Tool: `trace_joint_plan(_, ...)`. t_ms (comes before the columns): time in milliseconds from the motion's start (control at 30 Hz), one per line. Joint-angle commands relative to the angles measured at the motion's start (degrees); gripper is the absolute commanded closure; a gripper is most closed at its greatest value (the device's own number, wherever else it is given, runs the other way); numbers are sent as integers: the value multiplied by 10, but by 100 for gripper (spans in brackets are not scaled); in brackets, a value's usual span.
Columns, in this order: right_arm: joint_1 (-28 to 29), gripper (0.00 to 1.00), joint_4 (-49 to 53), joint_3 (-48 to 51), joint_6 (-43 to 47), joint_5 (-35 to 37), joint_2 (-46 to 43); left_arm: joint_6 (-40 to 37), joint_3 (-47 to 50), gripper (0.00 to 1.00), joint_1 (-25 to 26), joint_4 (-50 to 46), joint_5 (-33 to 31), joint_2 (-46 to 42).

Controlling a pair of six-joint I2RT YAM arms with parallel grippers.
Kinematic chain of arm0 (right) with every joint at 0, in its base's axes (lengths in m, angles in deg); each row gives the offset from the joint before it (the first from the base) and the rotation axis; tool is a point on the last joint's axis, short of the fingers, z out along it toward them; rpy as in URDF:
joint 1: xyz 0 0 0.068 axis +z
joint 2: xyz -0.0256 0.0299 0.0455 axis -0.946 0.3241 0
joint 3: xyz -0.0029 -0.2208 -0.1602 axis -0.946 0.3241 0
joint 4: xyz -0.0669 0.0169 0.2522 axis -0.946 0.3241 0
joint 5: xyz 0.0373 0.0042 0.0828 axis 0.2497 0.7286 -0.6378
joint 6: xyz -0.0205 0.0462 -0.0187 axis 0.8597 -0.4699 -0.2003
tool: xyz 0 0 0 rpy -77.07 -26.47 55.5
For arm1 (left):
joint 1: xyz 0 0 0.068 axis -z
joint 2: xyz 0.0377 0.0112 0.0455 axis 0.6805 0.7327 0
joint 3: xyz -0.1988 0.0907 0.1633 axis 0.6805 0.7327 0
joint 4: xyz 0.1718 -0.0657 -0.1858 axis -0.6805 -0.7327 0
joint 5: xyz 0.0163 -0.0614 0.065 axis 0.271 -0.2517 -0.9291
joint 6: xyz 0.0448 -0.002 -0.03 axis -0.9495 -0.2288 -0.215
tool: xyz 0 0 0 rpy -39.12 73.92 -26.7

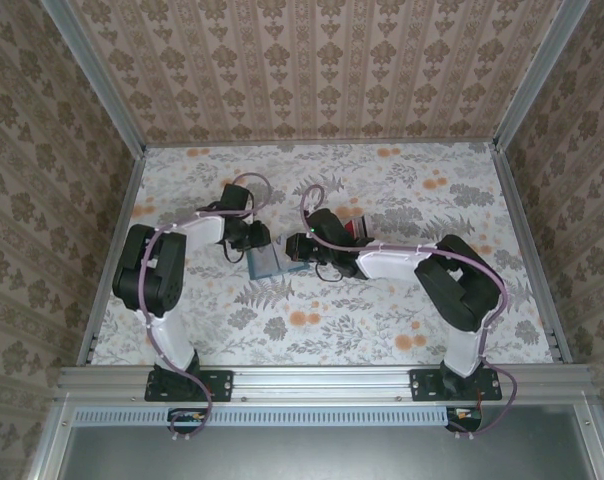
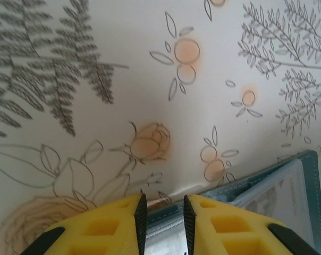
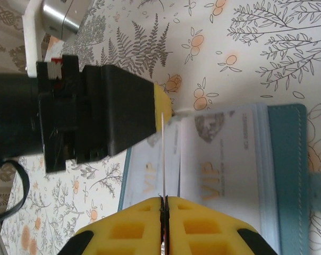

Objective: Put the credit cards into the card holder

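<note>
Left gripper (image 2: 162, 207): part open at the edge of the teal rectangular folding card holder (image 3: 288, 175).
Right gripper (image 3: 163, 201): jaws pressed together on a thin pale plastic card (image 3: 163, 154), which stood edge-on.

Soft, even light over the worktop (image 1: 362, 335), shadows faint; the right tool (image 3: 164, 201) looks slightly blurred up close.

Card holder (image 1: 267, 263): lies opened on the worktop (image 1: 382, 320).
Left gripper (image 2: 162, 206): at the holder's far-left edge, that edge between its jaws.
Right gripper (image 3: 164, 204): just right of the holder, pinching a credit card (image 3: 163, 154) edge-up over it.
Tray (image 1: 354, 228): behind and right of the holder.
</note>
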Motion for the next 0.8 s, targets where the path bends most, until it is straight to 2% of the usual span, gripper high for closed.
trace_joint_plan(0, 1, 87, 10, -25, 9, -5, 14, 9, 12, 71, 1, -26, 0, -15)
trace_joint_plan(200, -6, 87, 32, -47, 23, -43, 38, 2, 5, 71, -1, -48, -20, -60)
trace_joint_plan(500, -16, 87, 31, -39, 29, -54, 50, 25, 63, 71, -1, -40, -18, -148)
trace_joint_plan(767, -29, 88, 30, -57, 41, -106, 73, 41, 117, 71, -1, -33, -17, -154)
